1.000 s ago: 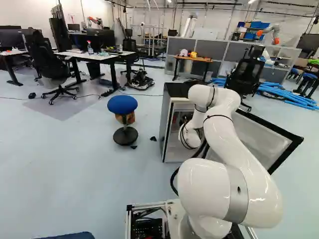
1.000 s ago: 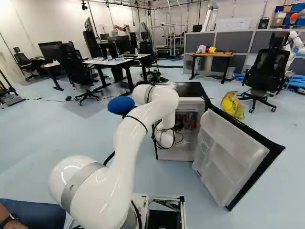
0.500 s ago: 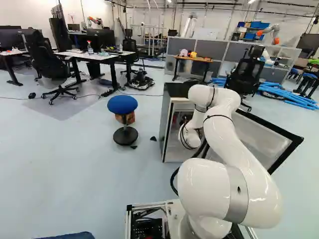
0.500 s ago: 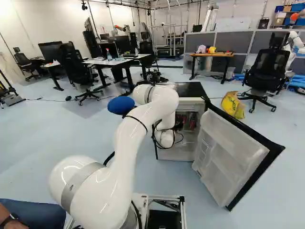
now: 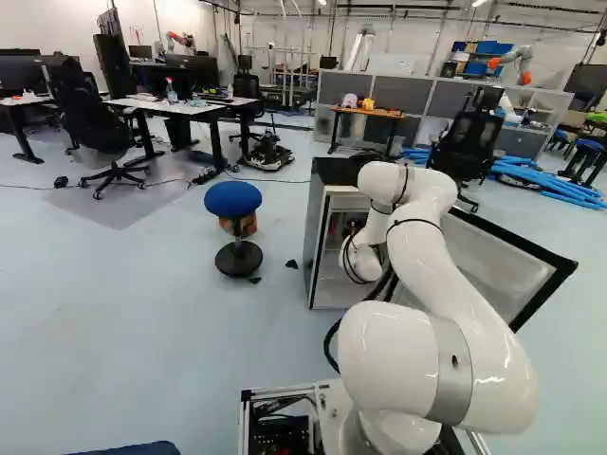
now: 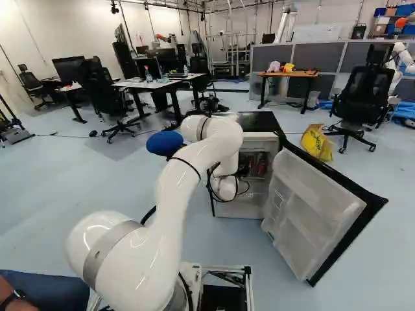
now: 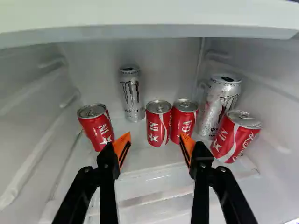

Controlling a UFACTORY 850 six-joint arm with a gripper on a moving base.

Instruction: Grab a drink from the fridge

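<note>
The black gripper shows partly at the mouth of the fridge, whose door stands wide open. In the wrist view the gripper is open, its orange pads apart with nothing held. Ahead of the gap stand two red cans side by side, one roughly centred, the other nearer the right finger. A red can stands beyond the left finger; another red can is outside the right one. A tall silver can and a larger silver can stand farther back.
A fridge ledge runs above the cans, with side walls on both sides. A blue stool stands left of the fridge. Beyond are a black office chair, a yellow bag and another robot.
</note>
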